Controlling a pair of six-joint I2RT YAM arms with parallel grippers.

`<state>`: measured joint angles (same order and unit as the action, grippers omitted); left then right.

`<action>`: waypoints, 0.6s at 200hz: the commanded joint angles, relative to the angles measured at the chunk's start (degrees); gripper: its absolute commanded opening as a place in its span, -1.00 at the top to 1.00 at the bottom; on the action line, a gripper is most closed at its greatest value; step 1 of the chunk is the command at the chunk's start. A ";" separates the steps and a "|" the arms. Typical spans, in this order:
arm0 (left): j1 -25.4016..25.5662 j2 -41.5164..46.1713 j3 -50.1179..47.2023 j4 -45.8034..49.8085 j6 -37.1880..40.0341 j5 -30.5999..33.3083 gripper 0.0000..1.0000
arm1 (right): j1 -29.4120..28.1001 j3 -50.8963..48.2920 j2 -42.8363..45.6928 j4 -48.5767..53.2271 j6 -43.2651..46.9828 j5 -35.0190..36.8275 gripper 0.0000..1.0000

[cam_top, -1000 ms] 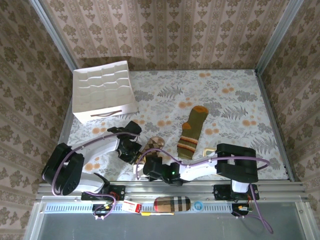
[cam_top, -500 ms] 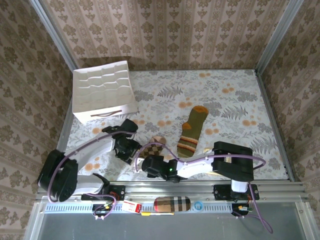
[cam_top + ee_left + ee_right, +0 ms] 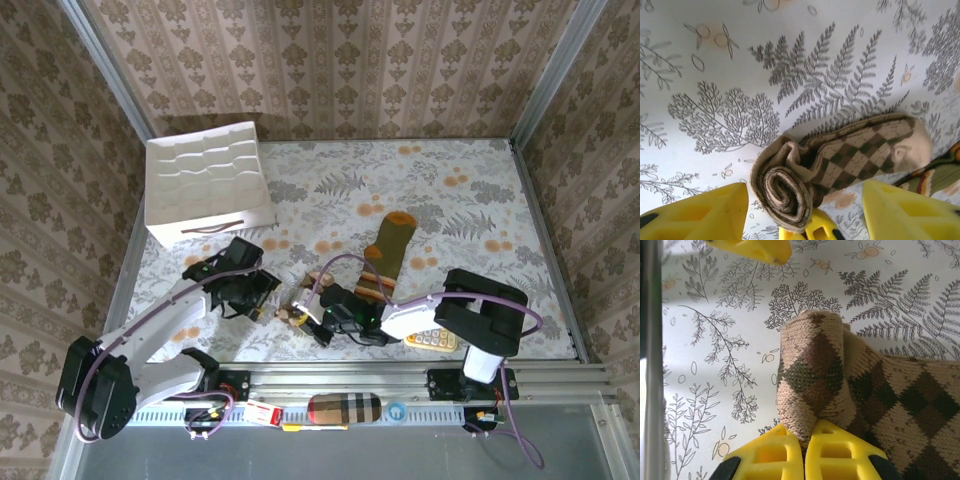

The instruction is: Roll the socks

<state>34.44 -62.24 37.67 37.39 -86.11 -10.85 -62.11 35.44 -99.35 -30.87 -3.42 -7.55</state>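
Located the tan-and-brown argyle fabric sock (image 3: 860, 155) on the near middle of the floral-print bench (image 3: 470, 190), just beyond the arm bases. Found partly rolled: a tight coil at the near-left end (spiral plain in the left wrist view), the unrolled end lying flat toward the far right. Noted the olive green fabric sock with orange toe and stripes (image 3: 385, 250) close on the right, unrolled, orange toe at the far end. Cannot tell whether the two touch.

Recorded the right pincer (image 3: 807, 432) as closed, pinching the edge of the coil. Recorded the left pincer (image 3: 805, 200) as spread wide, held above and to the left of the coil without contact.

Judged handling: light, soft knit with no stiffness. Gives under the fingers and springs back on release (coil likely to unwind on any slackening of grip). Neither slippery nor fragile, and more likely to drag and bunch on the bench than to slide.

Advised hold: across the coil's full width, squeezing through its centre to trap every layer rather than the outer lap alone. For the green sock, begin at one end, pinching through both layers.
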 commanded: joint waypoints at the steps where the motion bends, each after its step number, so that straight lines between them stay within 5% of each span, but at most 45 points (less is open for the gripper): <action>1: 2.55 0.41 -0.84 -1.48 0.99 0.85 -0.14 | 2.75 -6.17 -3.04 11.95 -6.37 -6.23 1.00; 36: 5.74 -0.34 -1.15 -3.39 0.80 1.77 -0.01 | 7.63 -6.31 -4.59 11.44 -10.50 -13.44 1.00; 120: 7.45 -2.19 -2.77 -11.12 1.53 -0.52 -0.12 | 15.32 -1.19 -9.75 18.54 -14.94 -22.48 1.00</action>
<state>41.15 -62.83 35.27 29.67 -85.65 -10.55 -48.90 36.62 -103.00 -32.23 -16.19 -32.51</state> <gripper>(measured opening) 0.554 0.066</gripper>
